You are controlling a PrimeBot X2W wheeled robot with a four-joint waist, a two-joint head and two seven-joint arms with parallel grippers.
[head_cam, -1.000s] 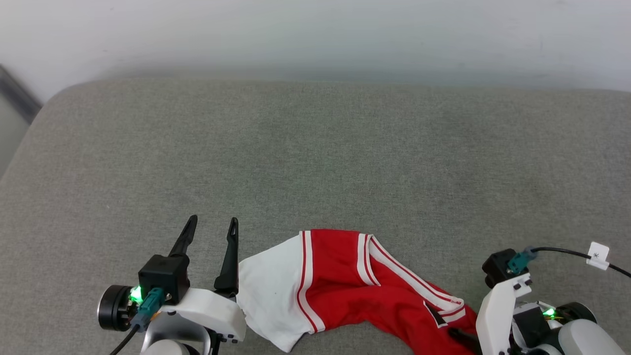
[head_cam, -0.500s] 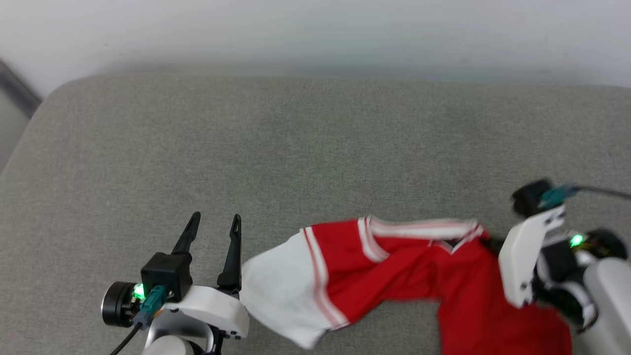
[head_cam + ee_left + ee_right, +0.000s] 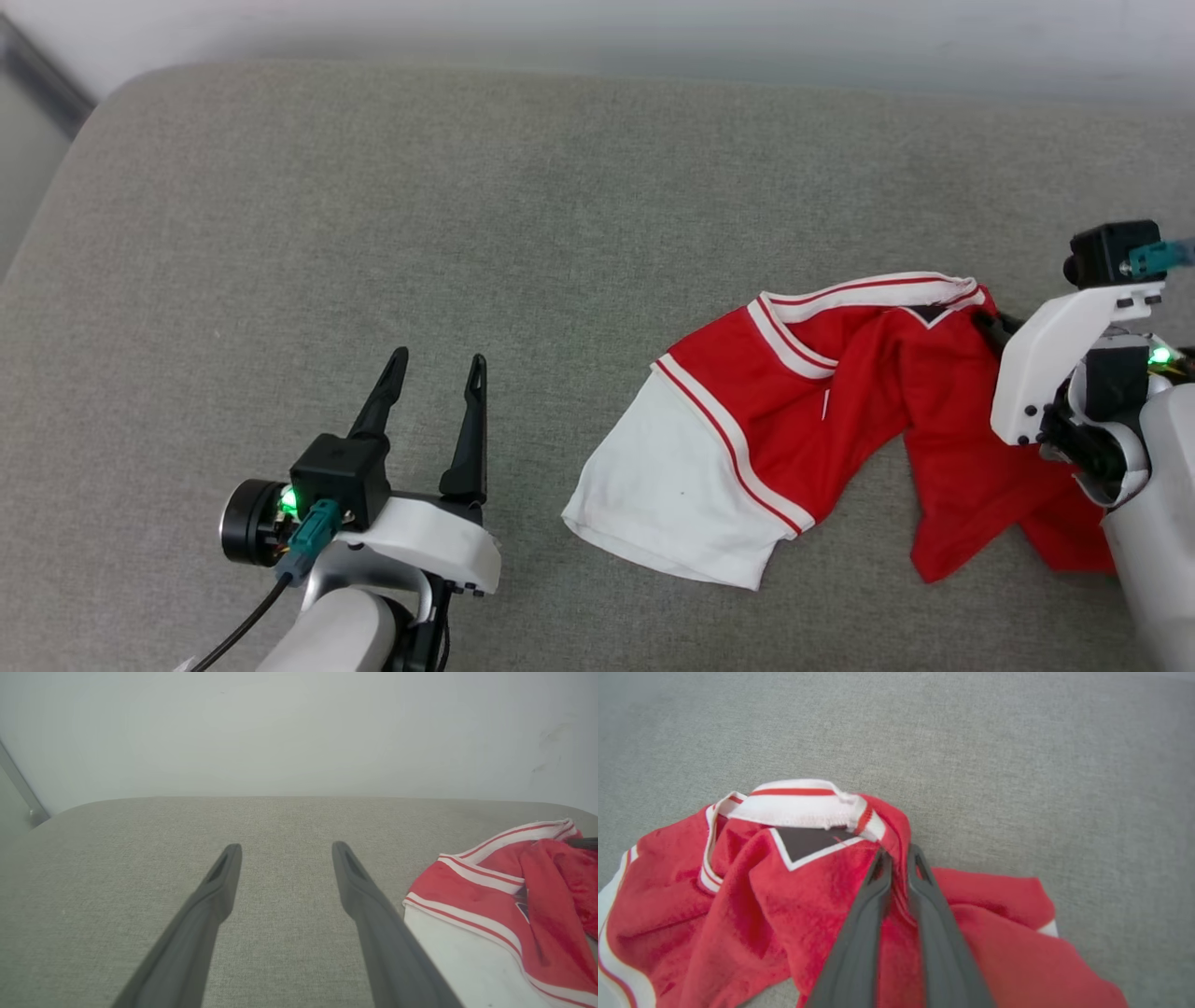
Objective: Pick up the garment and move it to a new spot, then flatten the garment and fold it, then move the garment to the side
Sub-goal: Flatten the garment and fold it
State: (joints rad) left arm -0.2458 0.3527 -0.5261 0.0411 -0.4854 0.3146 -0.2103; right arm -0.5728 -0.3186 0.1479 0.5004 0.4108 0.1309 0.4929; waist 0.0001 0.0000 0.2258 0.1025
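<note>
Leftward of the right hand point(image 3: 899, 856), which is clenched on red cloth beside the collar point(image 3: 798, 800), the shirt point(image 3: 822, 411) stretches lengthwise toward the left hand point(image 3: 439, 359). That one gapes empty, clear of the white sleeve point(image 3: 672, 495). Bare grey cushion point(image 3: 467, 205) lies ahead of both, edges well off.

A broad grey woven-fabric cushion point(image 3: 467, 233) with a rounded far-left corner stretches beneath a plain pale wall point(image 3: 299, 732). A dark grey slanted strip point(image 3: 47, 63) runs beside that corner, and faint scuff marks point(image 3: 544, 751) fleck the wall.
</note>
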